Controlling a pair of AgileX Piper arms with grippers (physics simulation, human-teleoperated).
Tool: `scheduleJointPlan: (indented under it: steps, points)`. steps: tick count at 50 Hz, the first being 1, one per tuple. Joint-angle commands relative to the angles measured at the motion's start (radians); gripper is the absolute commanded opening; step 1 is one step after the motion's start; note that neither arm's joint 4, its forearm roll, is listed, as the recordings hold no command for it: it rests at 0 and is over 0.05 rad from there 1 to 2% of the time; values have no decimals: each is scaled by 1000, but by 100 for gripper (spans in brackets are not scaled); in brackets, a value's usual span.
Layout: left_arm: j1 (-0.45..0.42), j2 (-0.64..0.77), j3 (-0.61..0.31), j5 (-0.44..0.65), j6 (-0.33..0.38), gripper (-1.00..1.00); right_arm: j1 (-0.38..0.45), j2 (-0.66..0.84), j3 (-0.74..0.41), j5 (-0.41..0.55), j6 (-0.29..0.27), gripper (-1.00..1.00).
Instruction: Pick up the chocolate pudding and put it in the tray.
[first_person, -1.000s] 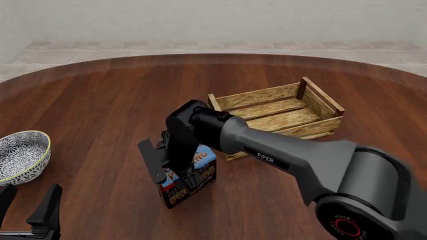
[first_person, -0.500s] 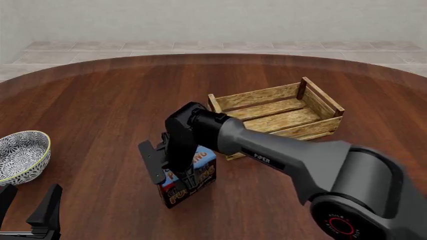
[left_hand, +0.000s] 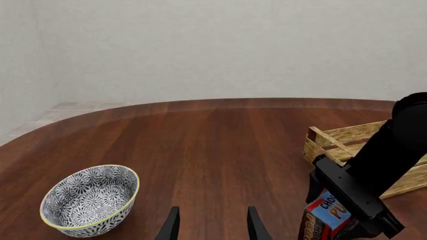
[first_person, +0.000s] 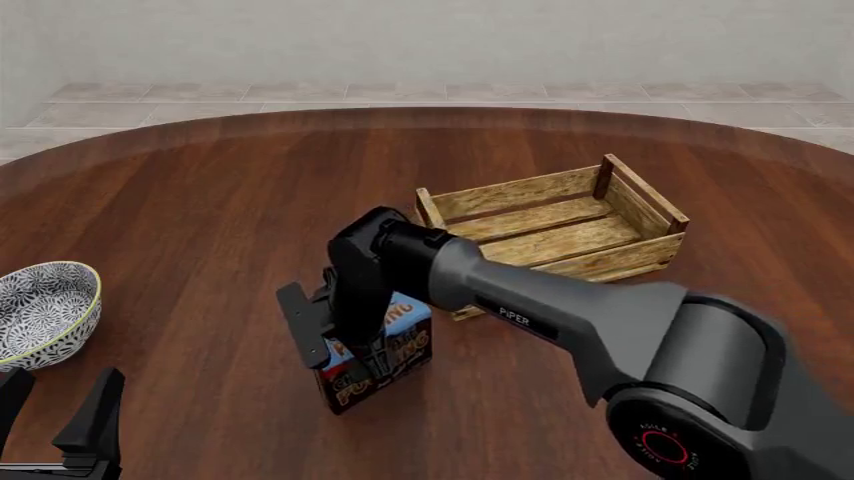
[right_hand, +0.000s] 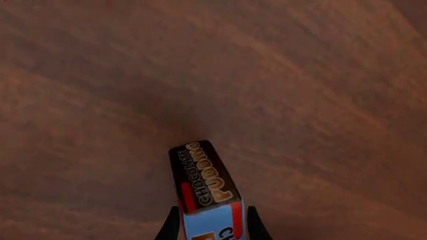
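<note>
The chocolate pudding (first_person: 387, 362) is a small blue, red and brown carton standing in front of the tray's near left corner. My right gripper (first_person: 366, 366) comes down from above and is shut on it. The right wrist view shows the chocolate pudding (right_hand: 203, 186) pinched between the two fingertips, with table wood beyond. The tray (first_person: 561, 226) is a light wooden slatted crate, to the right of the carton and farther back, with nothing in it. My left gripper (first_person: 56, 425) sits low at the near left edge, open. In the left wrist view the left gripper (left_hand: 212, 226) holds nothing.
A blue-and-white patterned bowl (first_person: 46, 312) stands at the table's left, just ahead of my left gripper, and the bowl (left_hand: 90, 201) also shows in the left wrist view. The right arm's thick links (first_person: 587, 320) stretch across the near right of the table.
The right gripper and the carton in it have edged slightly left and up. The left arm, the bowl and the crate have not moved.
</note>
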Motion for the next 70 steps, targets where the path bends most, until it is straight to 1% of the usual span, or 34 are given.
scheduleJointPlan:
  steps: [1, 4, 6, 12, 16, 25, 29, 30, 34, 40, 42, 44, 47, 49, 53, 54, 58, 60, 62, 67, 70]
  points:
    - [0, 0, 0, 0, 0, 100, -6, 26, -30, 15, 18, -100]
    - [0, 0, 0, 0, 0, 100, 5, 10, -3, 22, 24, -100]
    - [0, 0, 0, 0, 0, 100, 1, 19, -25, 25, 32, -100]
    - [0, 0, 0, 0, 0, 100, 5, 8, -15, 28, 34, -100]
    - [0, 0, 0, 0, 0, 100, 1, 16, -35, 31, 42, -100]
    - [0, 0, 0, 0, 0, 100, 8, -9, -12, 19, 50, -100]
    - [0, 0, 0, 0, 0, 100, 0, -23, -15, 5, 53, -100]
    - [0, 0, 0, 0, 0, 100, 5, -31, -13, 7, 61, -100]
    - [0, 0, 0, 0, 0, 100, -5, -44, -21, 9, 58, -100]
    - [0, 0, 0, 0, 0, 100, -18, -84, -1, 0, 48, -100]
    - [0, 0, 0, 0, 0, 100, -31, -97, 14, -18, 29, -100]
    - [0, 0, 0, 0, 0, 100, -25, -103, 12, -15, 39, -100]
    - [0, 0, 0, 0, 0, 100, -30, -144, 50, -52, 22, -100]
    - [0, 0, 0, 0, 0, 100, -34, -163, 55, -53, 15, -100]
    - [0, 0, 0, 0, 0, 100, -50, -183, 45, -55, 0, -100]
    - [0, 0, 0, 0, 0, 100, -61, -201, 45, -55, -15, -100]
    - [0, 0, 0, 0, 0, 100, -65, -226, 44, -43, -23, -100]
    - [0, 0, 0, 0, 0, 100, -76, -241, 44, -44, -43, -100]
    - [0, 0, 0, 0, 0, 100, -85, -249, 25, -40, -56, -100]
    - [0, 0, 0, 0, 0, 100, -89, -259, -7, -20, -66, -100]
    - [0, 0, 0, 0, 0, 100, -105, -259, -30, -14, -89, -100]
